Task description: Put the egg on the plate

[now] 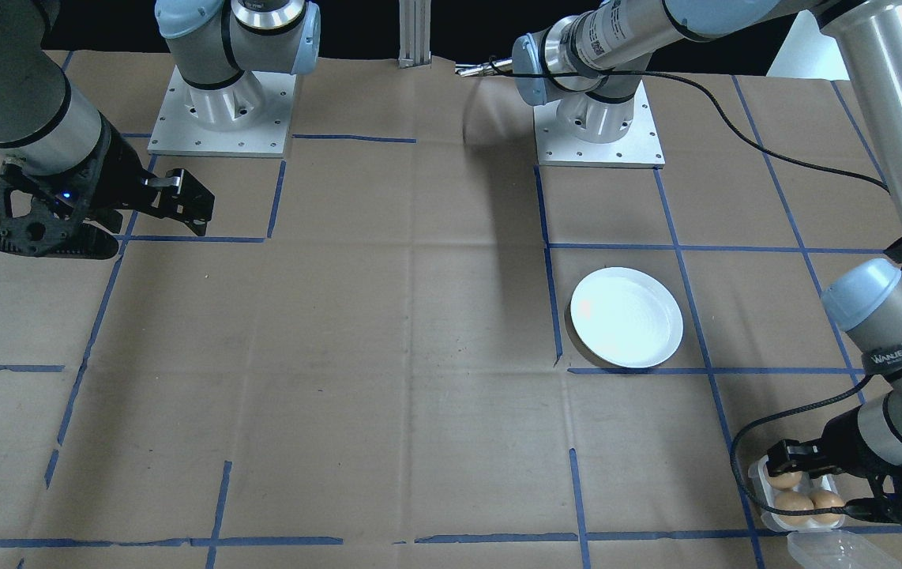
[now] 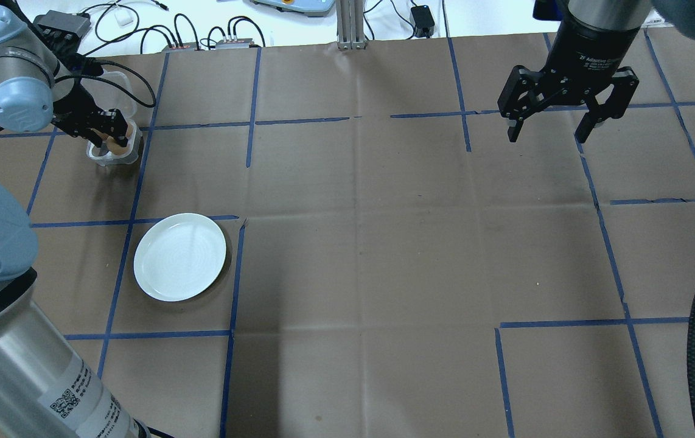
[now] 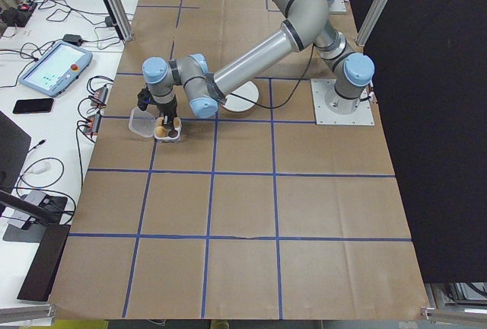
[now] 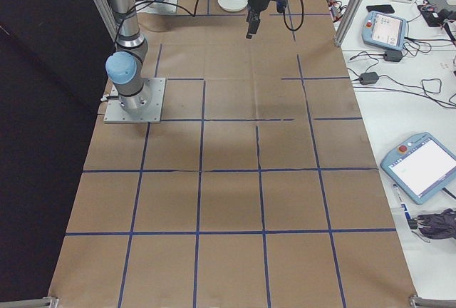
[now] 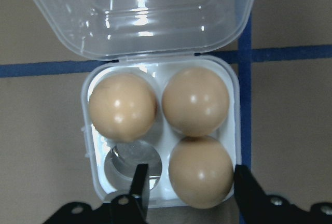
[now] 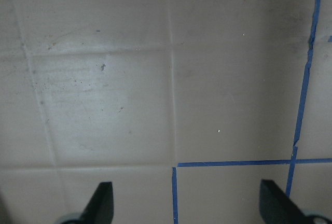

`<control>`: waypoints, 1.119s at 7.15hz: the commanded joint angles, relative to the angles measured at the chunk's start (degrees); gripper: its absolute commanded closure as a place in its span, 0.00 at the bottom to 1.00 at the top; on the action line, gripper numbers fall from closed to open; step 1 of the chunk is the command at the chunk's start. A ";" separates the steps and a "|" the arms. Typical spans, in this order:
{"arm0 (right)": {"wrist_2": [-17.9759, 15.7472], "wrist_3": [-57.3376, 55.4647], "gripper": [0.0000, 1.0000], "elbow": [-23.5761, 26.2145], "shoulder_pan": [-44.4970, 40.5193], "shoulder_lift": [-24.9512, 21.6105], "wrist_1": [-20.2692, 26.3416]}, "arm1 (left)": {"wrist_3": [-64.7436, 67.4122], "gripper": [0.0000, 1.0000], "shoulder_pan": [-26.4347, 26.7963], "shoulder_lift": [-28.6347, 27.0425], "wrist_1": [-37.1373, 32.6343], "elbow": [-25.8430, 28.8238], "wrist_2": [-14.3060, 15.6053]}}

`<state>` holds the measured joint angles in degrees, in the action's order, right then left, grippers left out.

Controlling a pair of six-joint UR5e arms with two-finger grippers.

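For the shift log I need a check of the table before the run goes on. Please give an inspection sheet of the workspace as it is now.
Surface: brown paper cover with blue tape grid, creased, no spill seen.
Job's things: plate bare; egg tray holds three eggs, one cup empty, clear lid open.
Clutter: nothing seen on the table.
Grippers: left gripper open, fingers on either side of the nearest egg; right gripper open, over bare paper.
Cables: black cable hangs from the left arm above the table.
Surroundings: pendants, a phone, wires on side benches.
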<state>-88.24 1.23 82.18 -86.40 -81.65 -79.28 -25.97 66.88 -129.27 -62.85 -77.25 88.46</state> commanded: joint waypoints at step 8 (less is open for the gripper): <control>0.00 0.00 0.00 0.00 0.00 0.00 0.00 | 0.39 0.85 0.09 -0.10 -0.08 0.34 -0.04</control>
<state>-88.24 1.23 82.18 -86.40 -81.65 -79.28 -25.58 66.97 -129.41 -62.87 -77.34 88.13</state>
